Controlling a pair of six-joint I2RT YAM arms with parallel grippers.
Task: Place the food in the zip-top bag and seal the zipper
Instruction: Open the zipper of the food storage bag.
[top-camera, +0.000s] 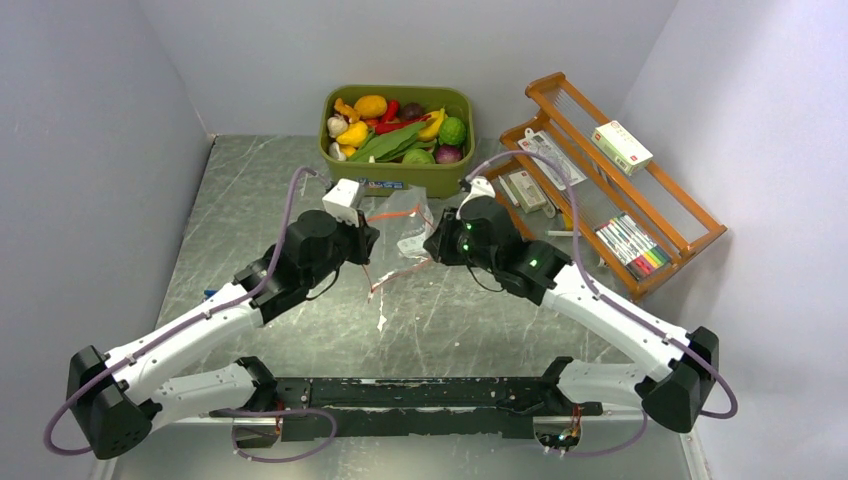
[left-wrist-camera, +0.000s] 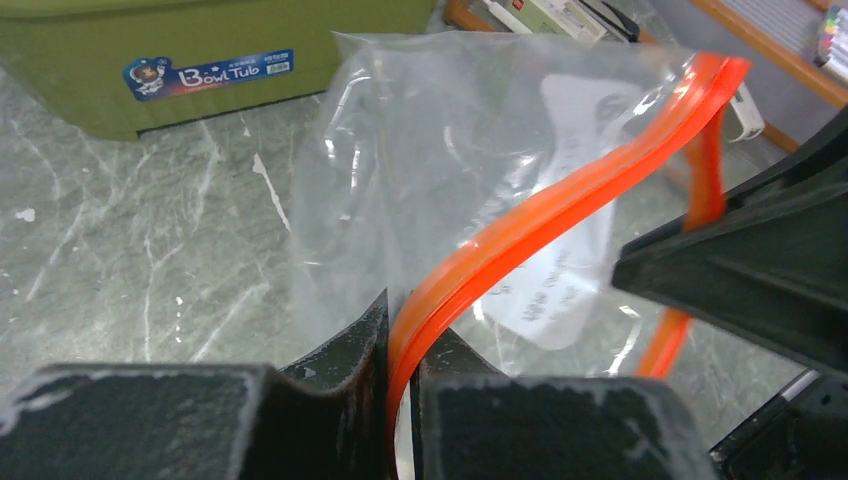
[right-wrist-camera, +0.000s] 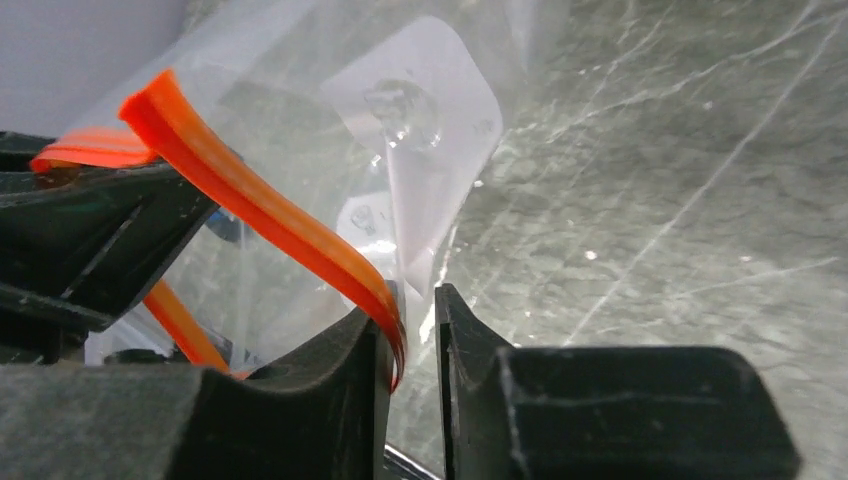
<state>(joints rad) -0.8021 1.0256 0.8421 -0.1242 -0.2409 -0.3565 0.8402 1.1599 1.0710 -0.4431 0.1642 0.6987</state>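
The clear zip-top bag (top-camera: 405, 238) hangs between my two grippers in front of the green tub (top-camera: 425, 180). The food (top-camera: 400, 132) lies piled in that tub. My left gripper (left-wrist-camera: 412, 322) is shut on the red-orange zipper (left-wrist-camera: 560, 205), which curves up and to the right from its jaws. In the right wrist view my right gripper (right-wrist-camera: 418, 300) stands slightly open. There the zipper (right-wrist-camera: 260, 212) rests against the left finger, with a gap to the other finger. I see nothing inside the bag (right-wrist-camera: 300, 95) but its white label.
A wooden rack (top-camera: 690, 215) stands at the right with small boxes, packets and coloured markers. The tub sits against the back wall. Grey walls close in on both sides of the marbled tabletop (top-camera: 450, 320).
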